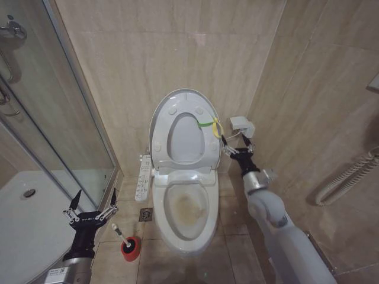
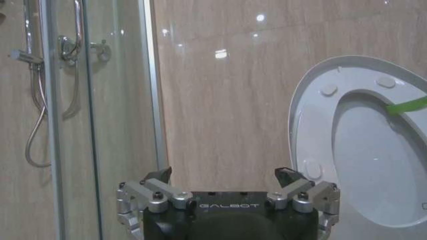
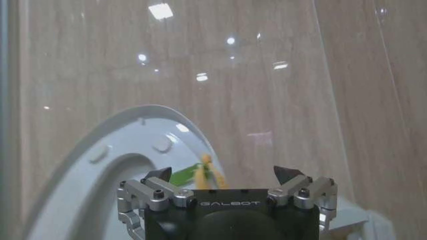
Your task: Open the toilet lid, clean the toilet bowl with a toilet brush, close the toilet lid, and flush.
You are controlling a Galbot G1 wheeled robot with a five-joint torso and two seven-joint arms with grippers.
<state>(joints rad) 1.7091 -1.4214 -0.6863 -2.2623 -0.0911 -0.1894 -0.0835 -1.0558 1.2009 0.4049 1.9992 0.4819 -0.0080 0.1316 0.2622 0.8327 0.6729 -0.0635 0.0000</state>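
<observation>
Beige tiled corner: the toilet lid (image 1: 177,109) stands up against the wall, the stained toilet bowl (image 1: 186,210) exposed. Left gripper (image 1: 93,202) spread wide above the toilet brush (image 1: 121,235); right gripper (image 1: 235,144) released beside the lid's strap (image 1: 208,124).

Bathroom, small and domestic-looking: beige tiled walls (image 1: 148,53) and a tiled floor (image 1: 237,254), with a white toilet bowl (image 1: 188,228) against the back wall, its toilet lid (image 1: 159,121) up and a control panel (image 1: 144,177) on its side. Glass shower enclosure (image 1: 53,118) with a white shower tray (image 1: 23,219) sits on the left, shower hose (image 2: 37,125) and fittings visible behind the glass. A floor drain (image 1: 146,215), a toilet brush (image 1: 120,234) in a red holder (image 1: 131,249), and a corrugated hose (image 1: 349,174) on the right wall round it out.
</observation>
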